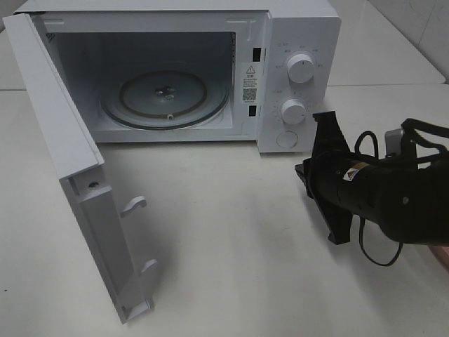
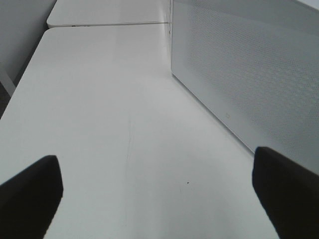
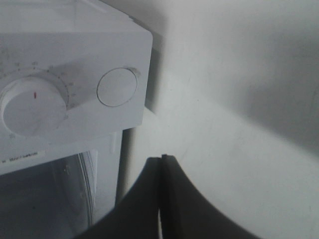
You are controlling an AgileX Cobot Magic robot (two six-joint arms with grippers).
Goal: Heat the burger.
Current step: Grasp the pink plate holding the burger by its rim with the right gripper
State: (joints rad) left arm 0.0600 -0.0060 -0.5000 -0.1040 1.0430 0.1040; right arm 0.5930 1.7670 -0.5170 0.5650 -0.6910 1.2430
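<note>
Looking for the burger, you find it in none of the three views, so you cannot tell from here where it sits. Judged by its kind, expect it to be light, soft and stacked. The layers can slide and the bun dents under pressure, so take it low and wide across the sides with a gentle squeeze, or lift it by whatever it rests on.

The microwave point(image 1: 295, 42) looks ready for it, with its door point(image 1: 63, 140) wide open and the glass turntable point(image 1: 165, 98) bare. Your right gripper point(image 3: 162, 164) hovers near the control panel, fingers pressed together and holding nothing. Your left gripper point(image 2: 158, 194) has its fingers spread wide over the white table point(image 1: 224, 267), beside a perforated white panel of the microwave, and is also empty.
</note>
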